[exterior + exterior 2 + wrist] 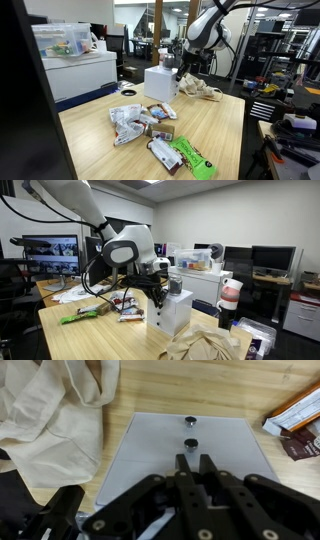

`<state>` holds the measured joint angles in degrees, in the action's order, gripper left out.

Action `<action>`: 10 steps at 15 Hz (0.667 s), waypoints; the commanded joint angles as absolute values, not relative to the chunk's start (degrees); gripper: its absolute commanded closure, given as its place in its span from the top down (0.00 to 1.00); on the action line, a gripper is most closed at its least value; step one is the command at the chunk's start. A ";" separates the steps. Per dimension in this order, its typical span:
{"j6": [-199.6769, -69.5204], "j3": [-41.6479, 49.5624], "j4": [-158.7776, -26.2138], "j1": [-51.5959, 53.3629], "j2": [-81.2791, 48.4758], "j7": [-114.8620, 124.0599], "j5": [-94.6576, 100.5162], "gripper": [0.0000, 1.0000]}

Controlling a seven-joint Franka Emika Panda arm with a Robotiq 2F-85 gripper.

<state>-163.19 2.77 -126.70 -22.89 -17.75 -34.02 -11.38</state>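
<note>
At the front of the white box [185, 460] on the wooden counter [200, 385] the gripper [193, 461] hung, its fingers [183, 460] pinched nearly together, though it couldn't be told whether they held the small dark knob [190, 444] on the middle drawer — rigid, light-looking, probably slick, that knob the likeliest handhold.

Gripper: mine [178, 72] hangs at the front of the white box [160, 82]; jaws nearly closed, whether on something unreadable.
Cloth: beige heap [203, 92] beside the box.
Snacks: packets [135, 122] and green wrapper [191, 157] on the wooden table [225, 130].
</note>
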 commanded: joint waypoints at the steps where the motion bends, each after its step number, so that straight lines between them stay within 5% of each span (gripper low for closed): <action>1: -166.11 1.61 -133.06 -23.40 -17.51 -35.25 -10.40 0.04; 10: -173.99 -4.22 -143.34 -27.56 -12.72 -43.96 -13.94 0.04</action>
